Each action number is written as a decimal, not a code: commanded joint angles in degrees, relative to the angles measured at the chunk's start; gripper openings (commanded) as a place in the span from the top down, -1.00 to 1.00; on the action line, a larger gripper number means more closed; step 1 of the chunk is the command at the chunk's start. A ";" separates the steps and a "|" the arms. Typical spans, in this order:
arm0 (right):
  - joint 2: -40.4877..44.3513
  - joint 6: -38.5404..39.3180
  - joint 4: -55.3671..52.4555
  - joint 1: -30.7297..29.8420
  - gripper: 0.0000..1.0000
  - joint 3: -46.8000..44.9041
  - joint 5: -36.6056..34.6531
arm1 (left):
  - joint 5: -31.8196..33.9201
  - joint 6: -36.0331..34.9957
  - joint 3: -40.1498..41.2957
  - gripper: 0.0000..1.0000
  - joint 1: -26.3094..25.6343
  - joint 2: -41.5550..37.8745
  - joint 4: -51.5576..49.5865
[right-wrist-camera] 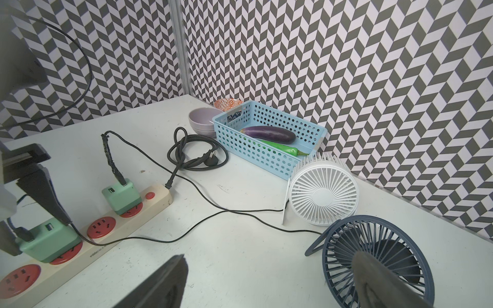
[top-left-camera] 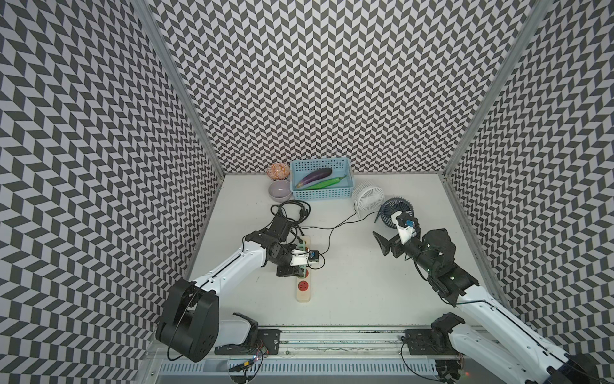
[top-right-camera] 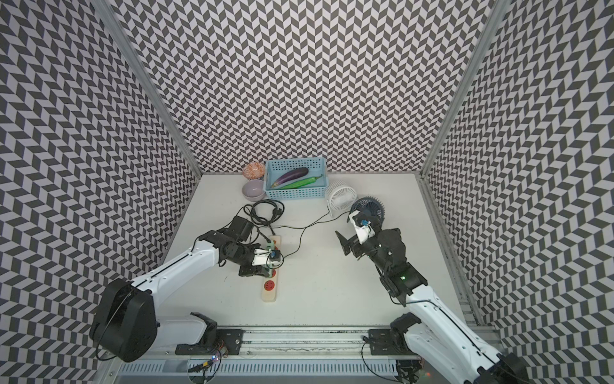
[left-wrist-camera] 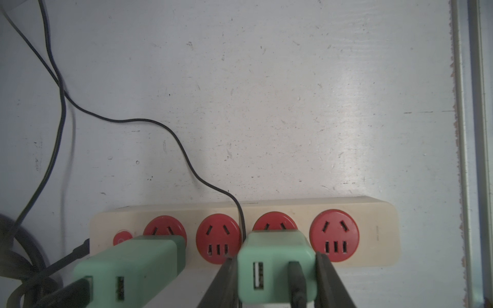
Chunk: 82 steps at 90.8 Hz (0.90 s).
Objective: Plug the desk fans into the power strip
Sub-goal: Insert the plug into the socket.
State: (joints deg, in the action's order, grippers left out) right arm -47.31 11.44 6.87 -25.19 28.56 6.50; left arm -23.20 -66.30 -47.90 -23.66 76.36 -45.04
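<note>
**Left gripper pinching adapter on strip; right gripper spread by the fans**

Power strip [top-left-camera: 303, 286] lies flat on the table [top-left-camera: 349, 282], about 8 o'clock from table centre. Its long axis runs 12 to 6, with the button end toward 12.

Left gripper [left-wrist-camera: 274, 260] is pinching a green adapter [left-wrist-camera: 272, 245], one dark finger on each side. The adapter sits over the third red socket from the button end; how deep it is seated is not clear. A thin black cable [left-wrist-camera: 241, 216] leaves it across the table. A second green adapter [right-wrist-camera: 121, 196] sits in the socket next to the button. Coiled black cord [top-left-camera: 289, 211] lies at 11 o'clock.

Right gripper [right-wrist-camera: 269, 257] is spread wide and holds nothing, at about 3 o'clock, close to the dark blue fan [top-left-camera: 392, 204]. White fan [top-left-camera: 368, 194] stands at 1 o'clock, just beside the blue basket [top-left-camera: 320, 196] at 12.
</note>
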 commanded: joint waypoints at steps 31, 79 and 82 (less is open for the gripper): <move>1.66 -1.23 6.58 0.52 -0.99 -2.27 -1.81 | 6.02 -3.38 12.11 1.00 0.70 -1.61 4.43; 3.12 -2.98 7.38 1.26 -0.99 -3.64 -3.95 | 7.74 -6.37 15.31 1.00 4.94 0.02 4.54; 2.97 -2.97 7.16 1.28 -0.99 -3.49 -3.88 | 7.99 -6.38 15.86 1.00 4.94 -1.06 4.15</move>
State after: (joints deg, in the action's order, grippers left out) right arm -44.95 9.43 10.74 -24.43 25.50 3.11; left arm -30.13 -69.80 -39.81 -18.79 73.43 -37.52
